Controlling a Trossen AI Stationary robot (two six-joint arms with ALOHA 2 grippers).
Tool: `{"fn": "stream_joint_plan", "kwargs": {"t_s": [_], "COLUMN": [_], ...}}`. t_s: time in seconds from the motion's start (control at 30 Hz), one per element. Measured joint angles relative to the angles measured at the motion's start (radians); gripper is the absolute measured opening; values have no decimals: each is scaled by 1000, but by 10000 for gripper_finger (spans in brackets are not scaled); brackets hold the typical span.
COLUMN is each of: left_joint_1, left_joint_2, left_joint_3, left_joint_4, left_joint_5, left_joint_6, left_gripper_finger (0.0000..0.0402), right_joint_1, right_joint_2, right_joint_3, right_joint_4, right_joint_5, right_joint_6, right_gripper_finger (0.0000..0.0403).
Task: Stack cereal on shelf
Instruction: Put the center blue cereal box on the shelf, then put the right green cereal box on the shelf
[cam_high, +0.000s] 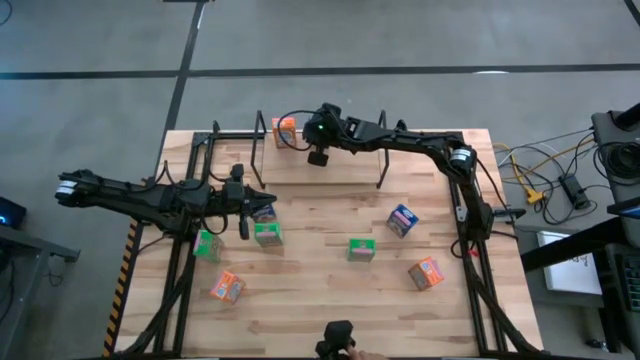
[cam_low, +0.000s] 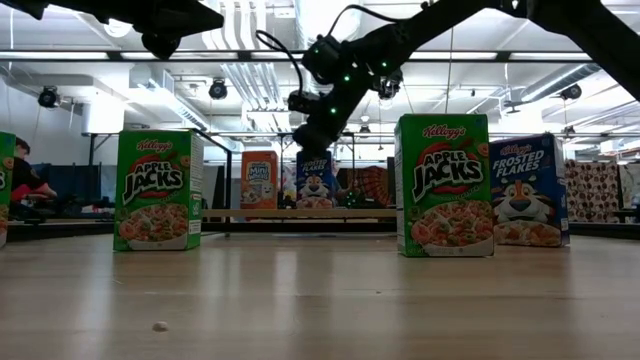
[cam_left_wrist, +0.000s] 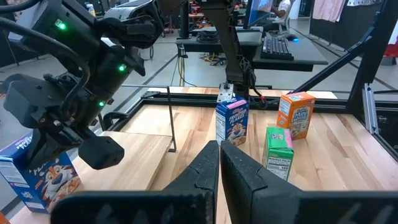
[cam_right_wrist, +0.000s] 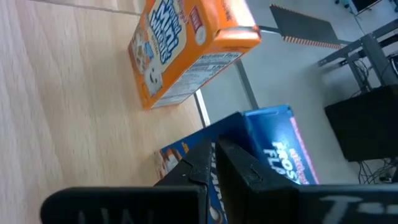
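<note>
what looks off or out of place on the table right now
Nothing is spilled or visibly damaged. The cereal boxes are just scattered at odd angles: a blue one and an orange one sit skewed on the table, not on the shelf.

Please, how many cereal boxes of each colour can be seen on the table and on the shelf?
orange cereal boxes: 3
green cereal boxes: 3
blue cereal boxes: 3
Total: 9 boxes visible
</note>
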Motion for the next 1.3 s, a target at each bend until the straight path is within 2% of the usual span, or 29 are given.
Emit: {"fn": "stream_joint_plan", "kwargs": {"t_s": [0.53,0.67,0.87,1.17,1.3], "left_joint_1": [0,0,0,0,0], "left_joint_2": [0,0,0,0,0], "left_joint_3": [0,0,0,0,0], "left_joint_4": [0,0,0,11,13], "left_joint_5": [0,0,0,0,0], "left_joint_6": [0,0,-11,-22,-22], "left_gripper_finger": [0,0,0,0,0], "right_joint_1": [18,54,124,236,291], "right_joint_2": [-15,-63,-187,-369,-412], "right_joint_3": [0,4,4,5,5], "right_joint_4": [-29,-99,-267,-499,-602], "right_joint_5": [1,0,-16,-258,-281], "right_joint_6": [10,35,170,433,507], "right_gripper_finger": [13,13,13,13,13]}}
